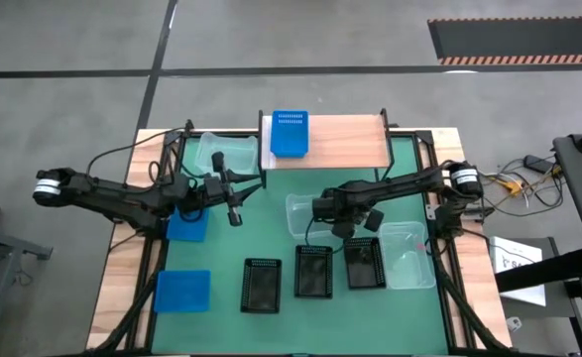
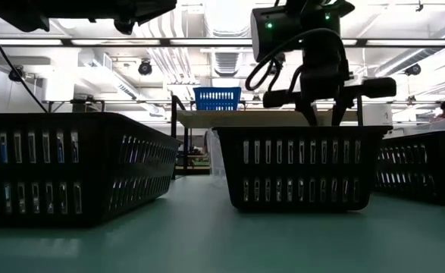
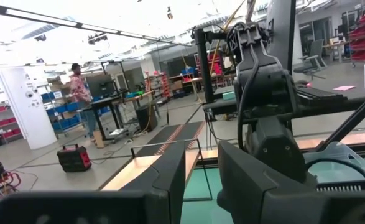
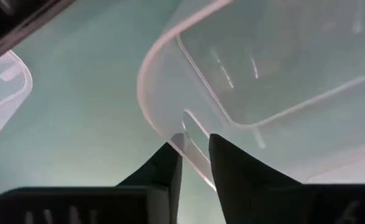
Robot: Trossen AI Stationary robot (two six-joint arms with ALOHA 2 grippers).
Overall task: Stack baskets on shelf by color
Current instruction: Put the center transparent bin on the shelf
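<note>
Just in front of the shelf [image 1: 335, 144], my right gripper [image 4: 194, 146] pinches the rim of a clear basket [image 1: 305, 211] narrowly. I should lift level so the thin wall doesn't slip. My left gripper [image 1: 233, 212] waits open near the shelf's left end.

**Right gripper pinching the rim of a clear basket**

The right gripper [image 4: 194, 152] has its two dark jaws closed close together on the rounded corner rim of a clear basket [image 4: 281, 74], the thin translucent wall caught between them. The basket's open inside and flat bottom show pale against the green tabletop [image 4: 76, 143]. At the far edge of the view, apart from the gripped one, the curved corner of a second clear basket [image 4: 2, 93] shows.
</note>
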